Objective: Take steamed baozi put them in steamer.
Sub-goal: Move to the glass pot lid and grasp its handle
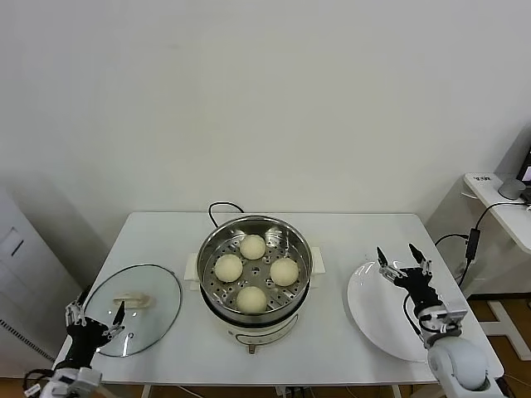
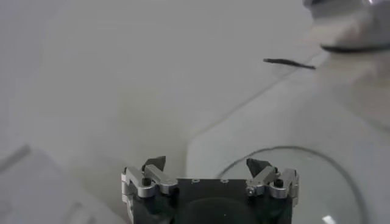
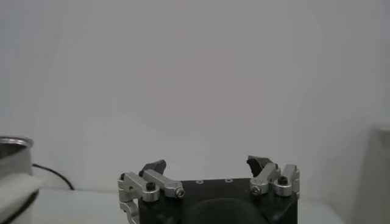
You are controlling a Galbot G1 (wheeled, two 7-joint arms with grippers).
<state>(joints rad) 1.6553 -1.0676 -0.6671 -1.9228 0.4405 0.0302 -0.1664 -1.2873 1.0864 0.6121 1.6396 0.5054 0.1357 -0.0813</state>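
Several cream-white baozi [image 1: 253, 246] [image 1: 228, 267] [image 1: 284, 271] [image 1: 251, 299] sit on the perforated tray inside the shiny steel steamer [image 1: 300, 239] at the table's middle. My right gripper [image 1: 405, 262] is open and empty, held above the flat white plate [image 1: 373, 311] to the right of the steamer. In the right wrist view its fingers [image 3: 208, 165] stand wide apart, with the steamer's edge [image 3: 13, 152] to one side. My left gripper [image 1: 94, 314] is open and empty at the front left, over the glass lid's near edge; in the left wrist view [image 2: 208, 164] its fingers are spread.
The round glass lid [image 1: 158, 294] with a cream handle [image 1: 133, 299] lies on the table left of the steamer. A black cord [image 1: 217, 207] runs behind the steamer. A white cabinet [image 1: 21, 257] stands at the left, and a side table with a cable [image 1: 477, 236] at the right.
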